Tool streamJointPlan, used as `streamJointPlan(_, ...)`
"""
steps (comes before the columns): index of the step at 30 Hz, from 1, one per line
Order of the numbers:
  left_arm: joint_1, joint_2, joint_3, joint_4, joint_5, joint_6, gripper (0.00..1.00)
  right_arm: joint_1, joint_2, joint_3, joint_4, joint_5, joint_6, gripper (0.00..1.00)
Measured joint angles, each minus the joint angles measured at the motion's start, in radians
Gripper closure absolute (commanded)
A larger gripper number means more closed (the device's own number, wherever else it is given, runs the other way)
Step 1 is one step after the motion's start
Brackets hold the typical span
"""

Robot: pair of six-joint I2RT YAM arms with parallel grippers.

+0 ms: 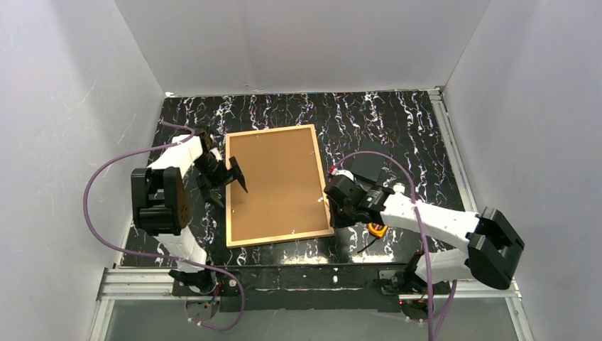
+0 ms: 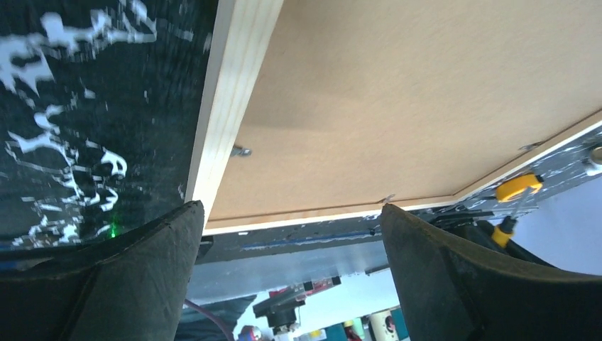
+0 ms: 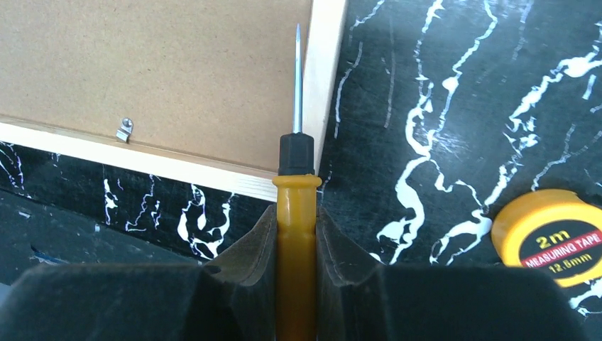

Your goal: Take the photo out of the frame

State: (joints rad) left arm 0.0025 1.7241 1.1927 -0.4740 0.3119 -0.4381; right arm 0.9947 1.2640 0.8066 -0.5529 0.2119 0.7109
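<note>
Shows the frame (image 1: 280,239) flat on the black marbled desk (image 1: 383,128), back upward, between the two arms. Places the left gripper (image 1: 228,188) at the frame's left strip, jaws wide apart, contact with the wood not discernible. Places the right gripper (image 3: 297,217) just off the near right corner, jaws clamped on a yellow-handled screwdriver (image 3: 295,156), blade tip over the right strip. Presents the photo (image 1: 277,185) seated inside the frame (only its brown board backing visible, print side hidden), bordered by thin light-orange wood. Marks small metal clips (image 3: 125,129) along the inner edge, lapping onto the backing. Includes a yellow measuring tape (image 3: 557,234) on the desk near the right gripper.
</note>
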Motion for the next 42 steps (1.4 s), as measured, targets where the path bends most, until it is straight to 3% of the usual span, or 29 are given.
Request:
streamJointPlan(6, 0.029, 0.096, 0.093, 0.005, 0.009, 0.036, 0.37, -0.001, 0.122, 0.072, 0.0, -0.038, -0.03, 0.99)
streamJointPlan(12, 0.042, 0.169, 0.094, 0.011, 0.012, 0.056, 0.37, -0.014, 0.144, 0.094, -0.002, -0.056, -0.04, 0.99)
streamJointPlan(20, 0.042, 0.194, 0.093, 0.009, -0.027, 0.082, 0.58, -0.043, 0.144, 0.093, 0.006, -0.105, -0.045, 0.99)
streamJointPlan(27, 0.044, 0.223, 0.078, 0.012, -0.086, 0.103, 0.58, -0.051, 0.145, 0.093, 0.011, -0.136, -0.046, 0.99)
streamJointPlan(42, 0.026, 0.23, 0.078, 0.012, -0.097, 0.142, 0.95, -0.052, 0.217, 0.108, -0.006, -0.116, -0.026, 0.99)
